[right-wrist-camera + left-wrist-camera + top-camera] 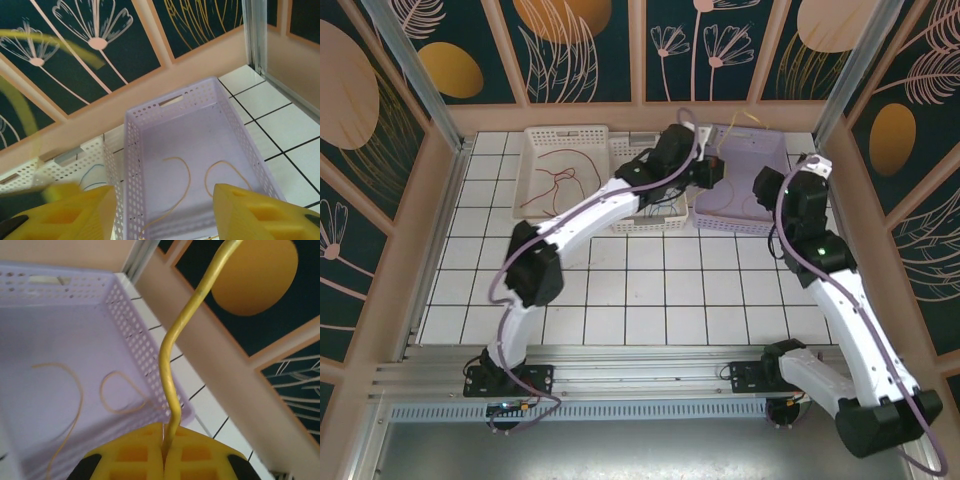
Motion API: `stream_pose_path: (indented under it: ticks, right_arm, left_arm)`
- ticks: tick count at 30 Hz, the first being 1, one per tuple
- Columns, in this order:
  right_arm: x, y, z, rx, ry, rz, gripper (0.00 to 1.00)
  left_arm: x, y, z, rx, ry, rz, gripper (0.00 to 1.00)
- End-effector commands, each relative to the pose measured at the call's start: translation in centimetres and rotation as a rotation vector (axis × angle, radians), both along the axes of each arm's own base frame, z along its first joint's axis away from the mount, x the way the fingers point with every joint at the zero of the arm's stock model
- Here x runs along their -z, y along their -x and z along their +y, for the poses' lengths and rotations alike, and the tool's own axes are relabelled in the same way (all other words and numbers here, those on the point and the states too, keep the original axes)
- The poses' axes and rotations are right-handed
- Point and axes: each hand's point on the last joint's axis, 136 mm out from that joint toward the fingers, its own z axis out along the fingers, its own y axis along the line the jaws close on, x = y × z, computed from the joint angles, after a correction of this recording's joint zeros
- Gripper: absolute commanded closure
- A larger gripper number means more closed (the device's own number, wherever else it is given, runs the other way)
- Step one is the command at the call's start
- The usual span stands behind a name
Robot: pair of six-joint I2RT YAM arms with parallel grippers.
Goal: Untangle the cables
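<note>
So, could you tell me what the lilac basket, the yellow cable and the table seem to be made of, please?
Lilac basket: probably moulded plastic, matte; walls are a regular grid of holes with a handle slot.
Yellow cable: apparently plastic-coated wire, smooth with a slight sheen; it holds its bends.
Table: looks like white tiles with dark grout lines, possibly a printed sheet.

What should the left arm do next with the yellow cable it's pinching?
Probably open the left arm's jaws to drop the thin yellow cable: they are shut on it at the corner of the perforated lilac plastic basket, where thin yellow loops already lie.
</note>
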Motion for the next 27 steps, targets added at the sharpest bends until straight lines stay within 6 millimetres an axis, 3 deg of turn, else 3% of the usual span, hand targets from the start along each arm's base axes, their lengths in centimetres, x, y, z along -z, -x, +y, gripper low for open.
stream_pose_path:
  ticks: [1,8,11,17,19,22,27]
  right_arm:
    - [-0.2,1.8,-0.6,0.024,0.017,-0.009,0.46]
    - [-1.6,4.4,-0.3,-0.023,0.007,-0.052,0.46]
    - [-1.6,5.0,0.3,-0.056,0.005,-0.055,0.46]
    - [-0.3,5.4,0.8,-0.078,0.014,-0.039,0.45]
    - [0.3,5.3,0.9,-0.084,0.016,-0.029,0.45]
    - [1.0,5.3,1.0,-0.09,0.02,-0.014,0.45]
    - [1.8,5.3,1.0,-0.086,0.021,-0.004,0.44]
  left_arm:
    - [-0.6,-0.5,-2.8,0.05,0.079,0.052,1.0]
    - [5.5,-3.3,-6.7,0.05,0.177,0.119,1.0]
    - [8.1,-4.2,-7.3,0.03,0.189,0.124,1.0]
    - [10.8,-5.8,-7.8,-0.012,0.216,0.104,1.0]
    - [11.5,-6.1,-7.8,-0.014,0.221,0.109,0.9]
    - [11.8,-6.2,-7.8,-0.01,0.217,0.108,0.67]
    - [9.2,-6.4,-7.5,-0.004,0.232,0.052,0.32]
